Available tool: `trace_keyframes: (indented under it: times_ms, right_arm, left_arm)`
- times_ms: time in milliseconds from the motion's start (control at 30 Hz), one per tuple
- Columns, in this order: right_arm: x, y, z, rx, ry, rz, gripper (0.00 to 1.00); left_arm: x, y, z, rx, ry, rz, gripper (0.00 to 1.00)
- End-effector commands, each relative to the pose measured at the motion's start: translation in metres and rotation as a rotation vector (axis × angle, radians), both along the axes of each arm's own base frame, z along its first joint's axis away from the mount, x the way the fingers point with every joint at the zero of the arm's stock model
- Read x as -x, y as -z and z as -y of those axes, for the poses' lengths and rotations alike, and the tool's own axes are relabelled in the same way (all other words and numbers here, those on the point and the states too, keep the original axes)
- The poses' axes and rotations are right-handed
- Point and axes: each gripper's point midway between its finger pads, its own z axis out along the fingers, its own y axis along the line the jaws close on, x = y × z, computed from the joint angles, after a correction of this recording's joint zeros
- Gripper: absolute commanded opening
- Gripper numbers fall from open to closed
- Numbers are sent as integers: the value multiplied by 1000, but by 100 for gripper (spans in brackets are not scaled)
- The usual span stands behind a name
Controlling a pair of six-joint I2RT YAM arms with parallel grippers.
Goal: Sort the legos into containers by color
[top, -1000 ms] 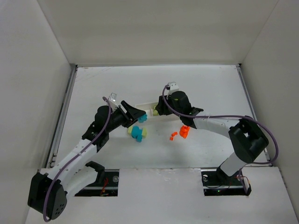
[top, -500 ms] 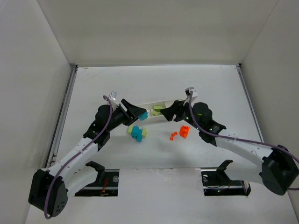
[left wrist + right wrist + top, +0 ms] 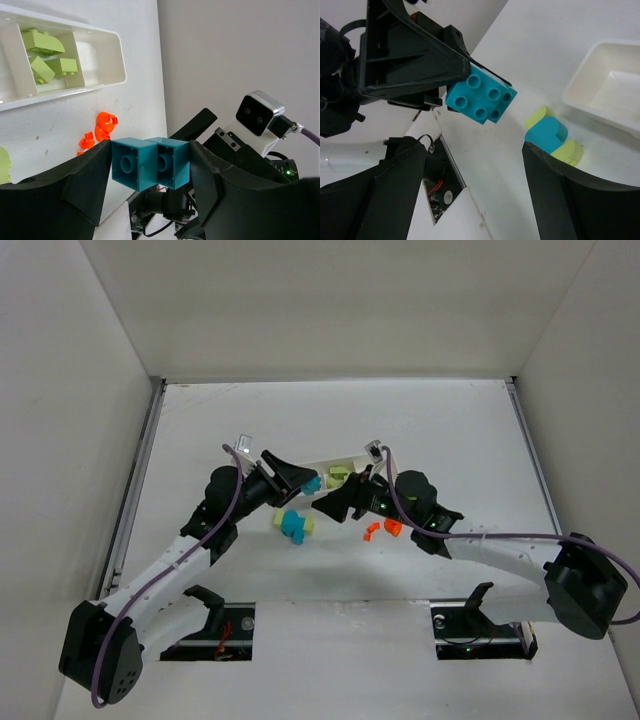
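My left gripper is shut on a cyan lego, held in the air just in front of the white tray of containers. In the left wrist view the brick sits squeezed between both fingers. My right gripper stands wide open and empty, pointing left at that brick. Yellow-green legos lie in one tray compartment. A cyan and yellow-green clump lies on the table, and orange-red pieces sit under the right wrist.
White walls close the table at the back and both sides. The two grippers stand close together near the tray's front. An empty compartment shows in the right wrist view. Both arm bases sit at the near edge.
My right arm rose from the tray's middle compartment and came forward, and its jaws opened wide. My left gripper kept hold of the cyan lego and barely shifted.
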Motion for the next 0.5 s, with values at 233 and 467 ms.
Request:
trace_keyframes:
  times_ms: [233, 467]
  right_arm:
    - [-5, -57, -15, -131, -24, 102, 79]
    - [-15, -51, -19, -115, -13, 89, 70]
  left_arm:
    - [8, -13, 7, 43, 24, 60, 36]
    - [10, -12, 9, 42, 32, 61, 36]
